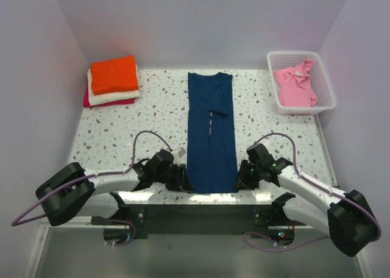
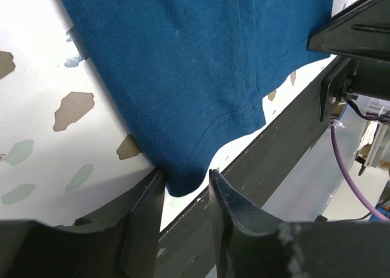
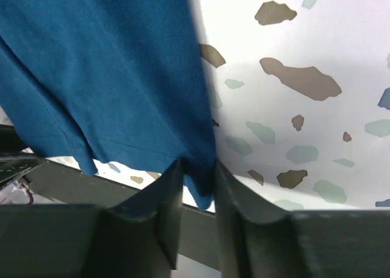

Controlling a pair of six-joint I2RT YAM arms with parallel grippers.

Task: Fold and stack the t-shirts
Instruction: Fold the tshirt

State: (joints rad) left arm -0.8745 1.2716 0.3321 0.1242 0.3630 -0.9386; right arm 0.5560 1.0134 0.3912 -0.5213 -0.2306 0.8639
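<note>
1. Two arms in the top view reach inward from the near edge, forearms low and elbows turned outward. The left gripper (image 1: 183, 179) and right gripper (image 1: 239, 181) face each other across the near hem of the navy t-shirt (image 1: 210, 131). It lies between them as a long narrow strip, folded lengthwise on the speckled table (image 1: 122, 138). Far ahead of the left gripper and outward sits a squared stack: orange t-shirt (image 1: 114, 74), cream t-shirt (image 1: 113, 97), magenta t-shirt (image 1: 91, 101). Far ahead of the right gripper and outward, the pink t-shirt (image 1: 295, 86) lies crumpled in a white lattice basket (image 1: 277, 58).
2. From the left wrist we see the left gripper (image 2: 184, 174) with its matte black fingers (image 2: 146, 217) partly apart. A rounded hem corner of the navy t-shirt (image 2: 183, 58), fine-knit and stitched, droops between them. Both fingers touch it, but we cannot tell whether they pinch.
3. From the right wrist, the right gripper (image 3: 196, 168) straddles the other hem corner of the navy t-shirt (image 3: 103, 64). The cloth fills the gap between its fingers (image 3: 244, 217), and we cannot tell whether the grip is firm. The glossy table (image 3: 304, 138) lies to the gripper's right.
</note>
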